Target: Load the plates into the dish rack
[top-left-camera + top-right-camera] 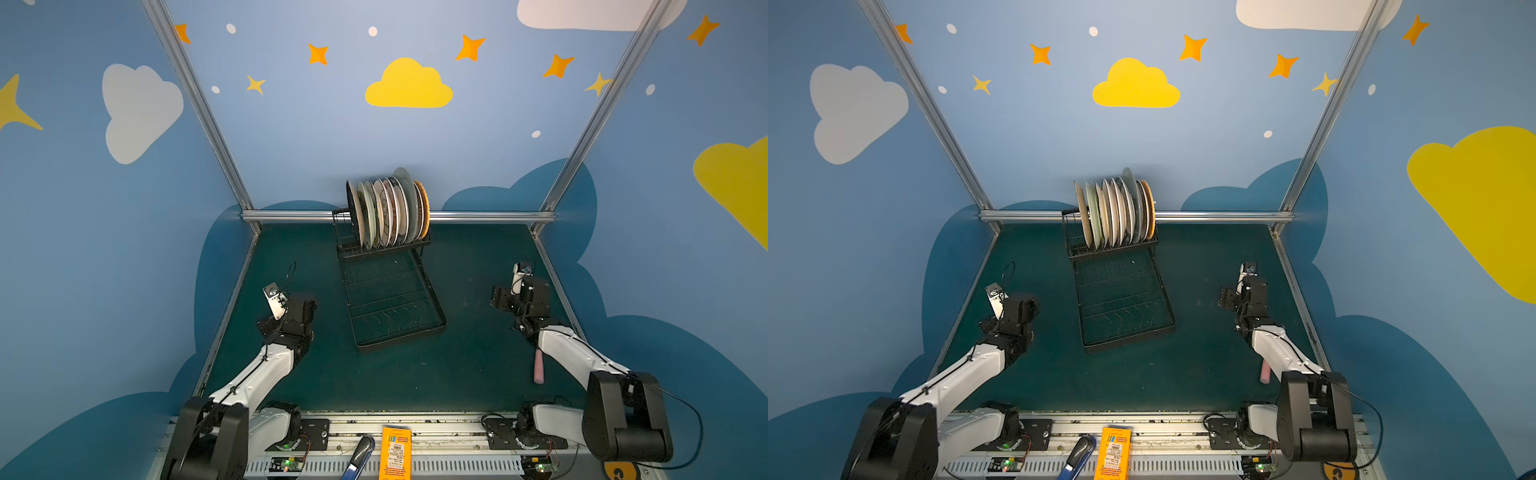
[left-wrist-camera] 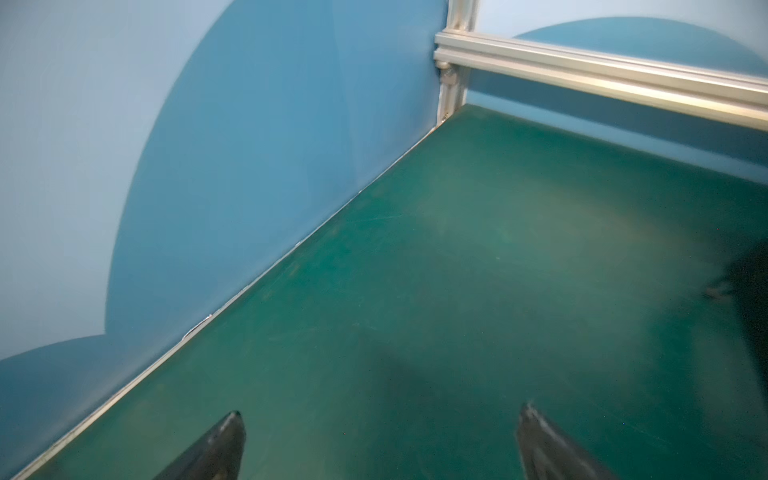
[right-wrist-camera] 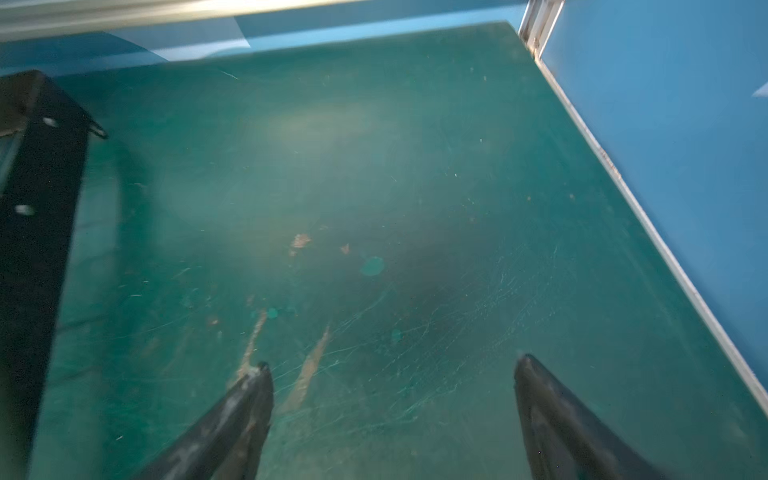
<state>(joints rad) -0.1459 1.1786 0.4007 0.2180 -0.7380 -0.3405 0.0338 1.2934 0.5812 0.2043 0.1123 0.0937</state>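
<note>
Found plates (image 1: 388, 212) upright in the dish rack (image 1: 399, 307). Noted left gripper (image 2: 382, 409) wide and empty over the bench (image 2: 457, 249); right gripper (image 3: 395, 360) likewise.

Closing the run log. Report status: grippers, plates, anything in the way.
Left gripper open, empty. Right gripper open, empty. Plates upright in dish rack slots. Pink stick on table, apart from rack.
</note>
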